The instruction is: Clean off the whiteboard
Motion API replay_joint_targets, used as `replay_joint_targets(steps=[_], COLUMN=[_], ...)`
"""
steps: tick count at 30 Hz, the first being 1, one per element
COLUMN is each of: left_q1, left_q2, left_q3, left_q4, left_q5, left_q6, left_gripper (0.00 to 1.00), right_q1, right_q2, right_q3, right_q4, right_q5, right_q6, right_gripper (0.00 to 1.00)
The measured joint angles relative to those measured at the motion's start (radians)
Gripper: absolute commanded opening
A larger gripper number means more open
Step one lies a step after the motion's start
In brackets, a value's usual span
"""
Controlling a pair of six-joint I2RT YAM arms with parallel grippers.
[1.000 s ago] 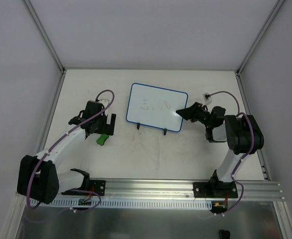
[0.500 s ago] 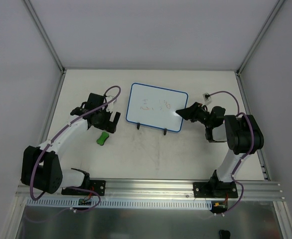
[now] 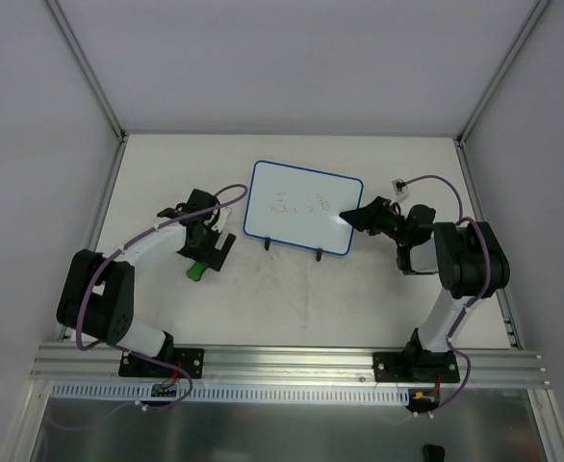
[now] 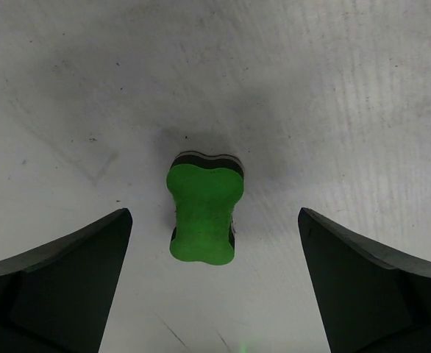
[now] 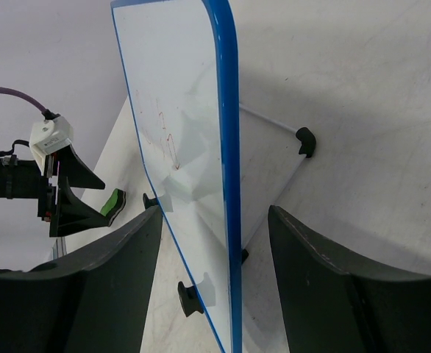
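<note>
Left hand [image 4: 214, 220] back over green eraser [image 4: 201, 206], left of whiteboard [image 3: 301, 207], wide open: grab next. Right hand [image 5: 214, 209] half-open around whiteboard edge.

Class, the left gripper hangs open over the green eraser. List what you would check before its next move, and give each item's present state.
1. left gripper open wide: ok.
2. green eraser lies between its fingers: ok.
3. Nothing crowds the eraser on the table: ok.
4. whiteboard stands upright on its feet: ok.
5. right gripper straddles the board's edge: ok.
6. Board clamped firmly: not ok, a gap shows on each side.
</note>
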Motion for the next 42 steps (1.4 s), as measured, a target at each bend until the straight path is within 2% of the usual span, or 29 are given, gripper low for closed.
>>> replay_joint_targets(steps=[6, 9, 11, 12, 19, 27, 31, 34, 42], left_q1=[0.0, 0.0, 0.0, 0.0, 0.0, 0.0, -0.006, -0.006, -0.006], left_q2=[0.055, 0.082, 0.085, 0.087, 0.098, 0.078, 0.073, 0.072, 0.073], left_q3=[-0.002, -0.002, -0.002, -0.002, 0.007, 0.007, 0.007, 0.007, 0.007], left_q4=[-0.002, -0.003, -0.003, -0.003, -0.008, -0.007, -0.007, -0.007, -0.007], left_q5=[-0.061, -0.063, -0.061, -0.061, -0.058, -0.048, -0.031, -0.014, -0.005], left_q6=[0.002, 0.003, 0.005, 0.005, 0.008, 0.013, 0.019, 0.023, 0.03], left_gripper=[0.95, 0.88, 0.76, 0.74, 0.7, 0.74, 0.67, 0.56, 0.48], right_q1=[0.0, 0.0, 0.0, 0.0, 0.0, 0.0, 0.0, 0.0, 0.0], right_q2=[0.0, 0.0, 0.0, 0.0, 0.0, 0.0, 0.0, 0.0, 0.0], right_q3=[0.0, 0.0, 0.0, 0.0, 0.0, 0.0, 0.0, 0.0, 0.0], right_q4=[0.0, 0.0, 0.0, 0.0, 0.0, 0.0, 0.0, 0.0, 0.0], right_q5=[0.0, 0.0, 0.0, 0.0, 0.0, 0.0, 0.0, 0.0, 0.0], right_q6=[0.0, 0.0, 0.0, 0.0, 0.0, 0.001, 0.002, 0.003, 0.003], right_gripper=[0.63, 0.63, 0.63, 0.63, 0.63, 0.63, 0.63, 0.63, 0.63])
